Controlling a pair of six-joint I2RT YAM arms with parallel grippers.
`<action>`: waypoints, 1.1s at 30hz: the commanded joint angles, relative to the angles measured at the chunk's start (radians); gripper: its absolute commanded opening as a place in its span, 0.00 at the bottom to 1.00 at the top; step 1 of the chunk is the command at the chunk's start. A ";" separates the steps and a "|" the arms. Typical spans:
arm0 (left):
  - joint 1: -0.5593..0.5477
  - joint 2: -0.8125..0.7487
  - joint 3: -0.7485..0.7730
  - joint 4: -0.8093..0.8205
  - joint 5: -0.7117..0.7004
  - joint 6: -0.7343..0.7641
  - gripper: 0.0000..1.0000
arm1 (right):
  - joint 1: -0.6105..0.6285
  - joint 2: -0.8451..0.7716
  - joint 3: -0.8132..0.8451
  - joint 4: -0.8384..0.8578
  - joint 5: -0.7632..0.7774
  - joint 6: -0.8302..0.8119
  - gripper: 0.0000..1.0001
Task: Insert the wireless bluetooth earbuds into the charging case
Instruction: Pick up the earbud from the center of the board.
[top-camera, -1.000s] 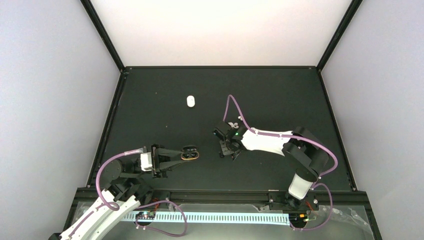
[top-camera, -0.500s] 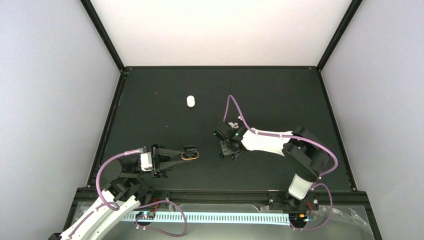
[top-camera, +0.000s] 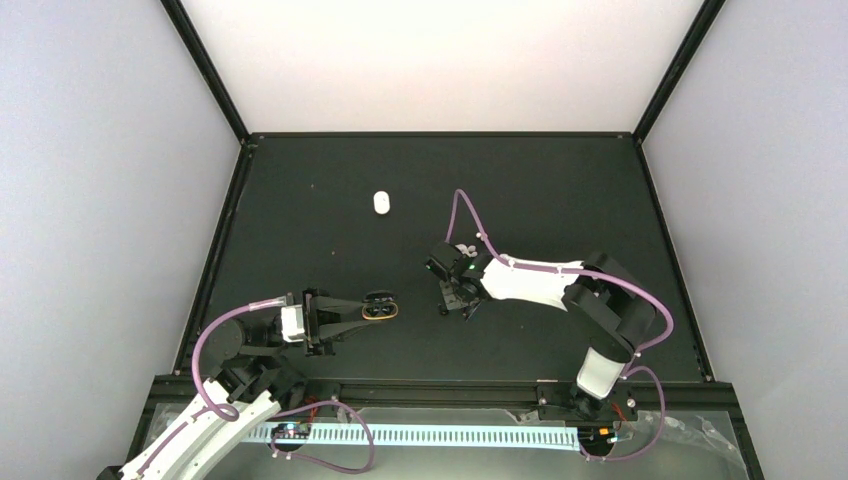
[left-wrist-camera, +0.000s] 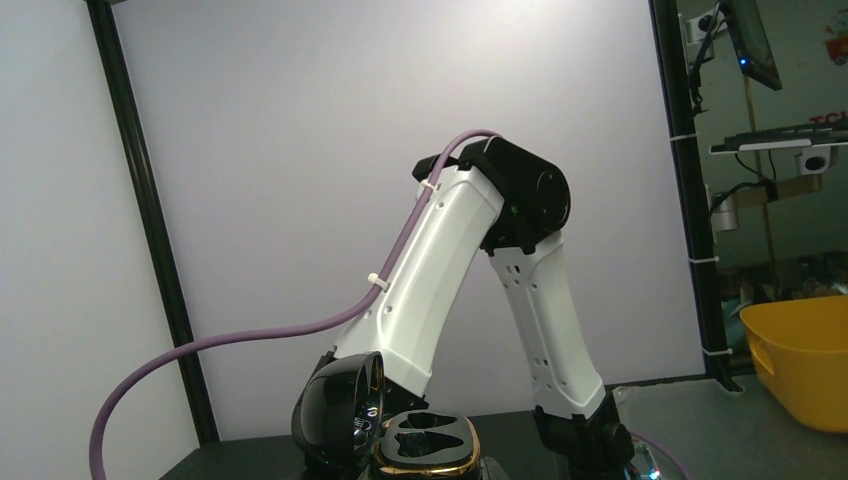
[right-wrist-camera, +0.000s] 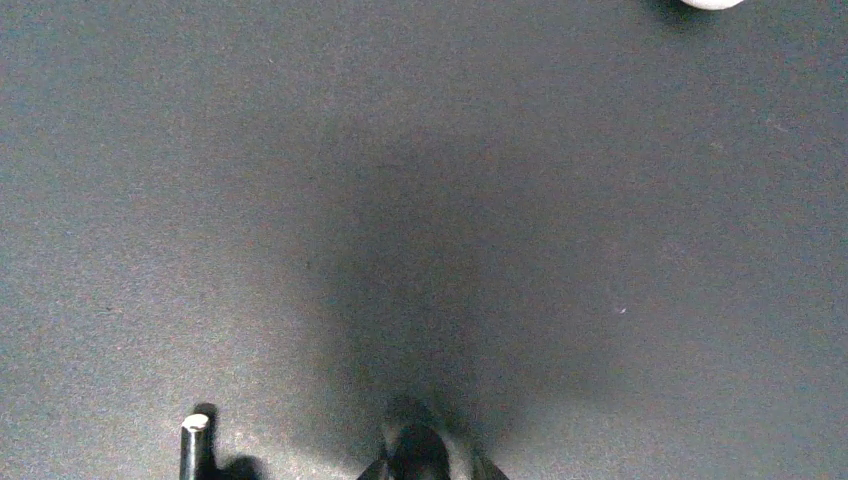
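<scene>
From above, the left pincer (top-camera: 370, 309) is clamped on the open charging case (top-camera: 384, 311), whose long axis runs across the desk (top-camera: 300, 200). The right pincer (top-camera: 456, 308) points down, and whether it is apart or together cannot be told.

Left wrist: the lid (left-wrist-camera: 338, 408) tilts up left of the sockets (left-wrist-camera: 428, 436).

Right wrist: a dark stem (right-wrist-camera: 193, 445), perhaps an earbud, points away.

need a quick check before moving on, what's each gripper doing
left gripper: closed on the charging case
right gripper: cannot tell, open or closed
</scene>
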 joint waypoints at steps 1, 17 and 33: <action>-0.004 0.004 0.013 0.004 -0.001 0.003 0.02 | 0.005 0.032 0.012 -0.022 0.015 -0.001 0.20; -0.004 -0.002 0.012 0.001 -0.002 0.003 0.02 | -0.005 0.042 0.018 -0.007 0.004 0.010 0.23; -0.004 0.006 0.014 0.003 -0.001 0.005 0.02 | -0.007 0.035 -0.015 0.017 -0.019 0.005 0.08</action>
